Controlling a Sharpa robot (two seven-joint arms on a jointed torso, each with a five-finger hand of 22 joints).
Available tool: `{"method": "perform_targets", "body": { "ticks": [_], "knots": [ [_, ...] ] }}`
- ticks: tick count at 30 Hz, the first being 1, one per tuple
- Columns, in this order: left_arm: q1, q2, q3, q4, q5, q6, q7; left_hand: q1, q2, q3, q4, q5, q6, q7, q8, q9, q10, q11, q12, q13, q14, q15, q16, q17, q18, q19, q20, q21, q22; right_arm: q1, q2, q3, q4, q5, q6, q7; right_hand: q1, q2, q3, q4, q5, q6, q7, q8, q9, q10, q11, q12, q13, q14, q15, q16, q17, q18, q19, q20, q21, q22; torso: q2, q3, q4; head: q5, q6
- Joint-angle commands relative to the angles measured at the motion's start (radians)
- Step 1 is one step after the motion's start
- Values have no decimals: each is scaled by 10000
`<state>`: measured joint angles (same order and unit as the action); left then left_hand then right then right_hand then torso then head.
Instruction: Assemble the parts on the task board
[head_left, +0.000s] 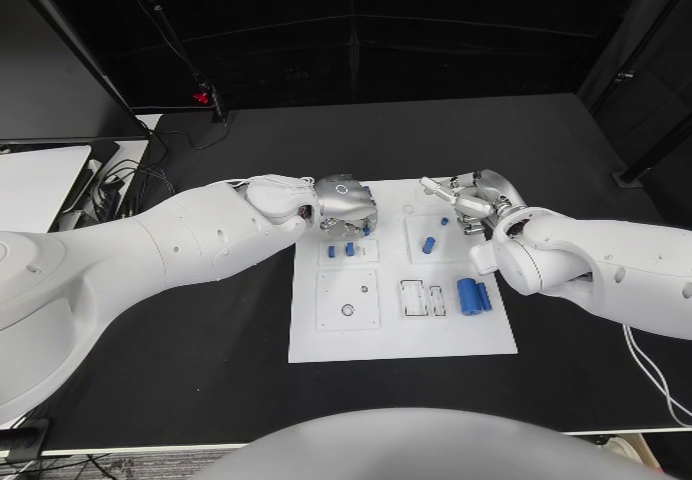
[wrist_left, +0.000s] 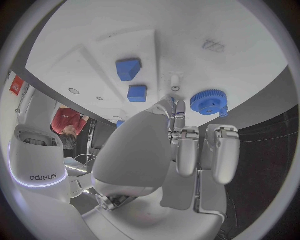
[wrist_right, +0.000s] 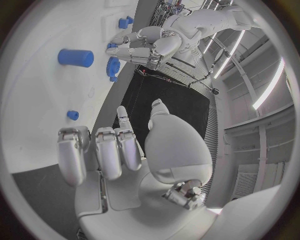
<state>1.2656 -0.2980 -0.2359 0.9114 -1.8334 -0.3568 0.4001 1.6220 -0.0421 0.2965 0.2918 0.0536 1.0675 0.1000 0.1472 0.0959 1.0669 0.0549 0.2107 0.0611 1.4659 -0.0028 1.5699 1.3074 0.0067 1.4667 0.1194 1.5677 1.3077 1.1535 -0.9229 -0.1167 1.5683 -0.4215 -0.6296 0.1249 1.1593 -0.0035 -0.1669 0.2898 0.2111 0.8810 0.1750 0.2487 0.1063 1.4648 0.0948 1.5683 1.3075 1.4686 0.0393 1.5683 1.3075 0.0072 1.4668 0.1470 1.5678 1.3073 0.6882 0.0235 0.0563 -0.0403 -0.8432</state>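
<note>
Blue plastic pieces sit scattered over the white task board (head_left: 397, 330) in the middle of the black counter (head_left: 216, 380). The left hand (head_left: 340, 203) hovers over the board's far corner on its own side, thumb and finger pinched together and, as far as I can see, holding a small blue part. Just ahead of its fingertips (wrist_left: 187, 155) lies a toothed blue gear (wrist_left: 209, 102), flat on the board, with two small blue blocks (wrist_left: 129, 68) a little beyond it. The right hand (head_left: 472, 200) hangs over the far edge on the other side, its fingers (wrist_right: 106, 150) spread and empty. A blue cylinder (wrist_right: 75, 57) stands upright on the board ahead of that hand, and a larger pair of blue cylinders (head_left: 473, 294) rests back along the right forearm.

My guess is that these parts are light, rigid and rather slick, so they could skate across the smooth board if nudged. The gear looks best taken by its rim, pinched across the teeth from above; the cylinder across its round body, near the middle, so it does not tip over.
</note>
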Motion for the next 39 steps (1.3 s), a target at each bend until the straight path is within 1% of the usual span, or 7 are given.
{"method": "perform_targets", "body": {
  "ticks": [1, 7, 12, 16, 25, 28, 39],
  "knots": [
    [97, -111, 5, 204, -101, -389, 144, -81, -1, 66, -1, 21, 173, 21, 4, 22, 77, -17, -54, -9, 1049, -53, 8, 2634, -67, 1041, -49, 31, 2631, 13, 0, 5, 10, 7, 74, 17, 46, 41, -45, -3, 45, -62, -29, 51, 13, 1060, 49, 25, 2633, 1022, 23, 25, 2633, -51, 985, 45, -32, 2606, -13, 16, -7, 11, 48],
    [326, -401, 6, 614, -101, -681, 26, -134, 33, 101, 5, 18, 184, 26, -13, 18, 115, -12, -102, -9, 1049, -51, 8, 2634, -67, 1041, -59, 31, 2631, 13, -18, 5, 13, 7, 72, 9, 46, 41, -45, -3, 45, -62, -29, 51, 13, 1060, 49, 25, 2633, 1022, 23, 25, 2633, -51, 985, 45, -32, 2606, -9, 26, 29, -3, 101],
    [560, -721, 6, 1012, -101, -755, -129, -152, 41, 112, 4, 18, 195, 23, -16, 19, 132, -14, -117, -8, 1049, -43, 8, 2634, -67, 1041, -63, 31, 2631, 13, -32, 5, 19, 7, 69, 3, 46, 41, -45, -3, 45, -62, -29, 51, 13, 1060, 49, 25, 2633, 1022, 23, 25, 2633, -51, 985, 45, -32, 2606, -2, 12, 15, 79, 119],
    [655, -940, 6, 1216, -101, -636, -156, -171, 44, 124, 4, 18, 207, 19, -18, 19, 152, -16, -134, -7, 1049, -37, 8, 2634, -67, 1041, -66, 31, 2631, 13, -37, 5, 16, 7, 66, 3, 46, 41, -45, -3, 45, -62, -29, 51, 13, 1060, 49, 25, 2633, 1022, 23, 25, 2633, -51, 985, 45, -32, 2606, 0, 5, 14, 98, 120],
    [712, -1383, 6, 1601, -101, -288, -175, -178, 52, 142, 2, 19, 211, 11, -24, 18, 165, -23, -152, -8, 1049, -35, 8, 2634, -67, 1041, -69, 31, 2631, 13, -36, 5, 12, 7, 63, 4, 46, 41, -45, -3, 45, -62, -29, 51, 13, 1060, 49, 25, 2633, 1022, 23, 25, 2633, -51, 985, 45, -32, 2606, 6, 1, 20, 170, 102],
    [715, -1504, 5, 1709, -101, -137, -139, -198, 68, 181, 1, 19, 192, 13, -52, 8, 184, -17, -195, -10, 1049, -6, 8, 2634, -67, 1041, -74, 31, 2631, 13, -35, 5, 10, 6, 48, 2, 61, 56, -46, -9, 54, -76, -28, 57, 13, 1060, 49, 25, 2633, 1022, 23, 25, 2633, -49, 981, 44, -37, 2604, 3, -1, 1, 213, 81],
    [706, -1638, 3, 1745, -100, 104, -188, -207, 66, 219, -1, 20, 177, 18, -78, 0, 201, -6, -238, -10, 1049, 17, 8, 2634, -67, 1041, -78, 31, 2631, 13, -31, 5, 7, 6, 58, 5, 69, 60, -47, -12, 57, -81, -27, 59, 12, 1060, 50, 25, 2633, 1022, 23, 25, 2633, -48, 979, 44, -38, 2603, 2, 1, 8, 230, 42]
  ]
}}
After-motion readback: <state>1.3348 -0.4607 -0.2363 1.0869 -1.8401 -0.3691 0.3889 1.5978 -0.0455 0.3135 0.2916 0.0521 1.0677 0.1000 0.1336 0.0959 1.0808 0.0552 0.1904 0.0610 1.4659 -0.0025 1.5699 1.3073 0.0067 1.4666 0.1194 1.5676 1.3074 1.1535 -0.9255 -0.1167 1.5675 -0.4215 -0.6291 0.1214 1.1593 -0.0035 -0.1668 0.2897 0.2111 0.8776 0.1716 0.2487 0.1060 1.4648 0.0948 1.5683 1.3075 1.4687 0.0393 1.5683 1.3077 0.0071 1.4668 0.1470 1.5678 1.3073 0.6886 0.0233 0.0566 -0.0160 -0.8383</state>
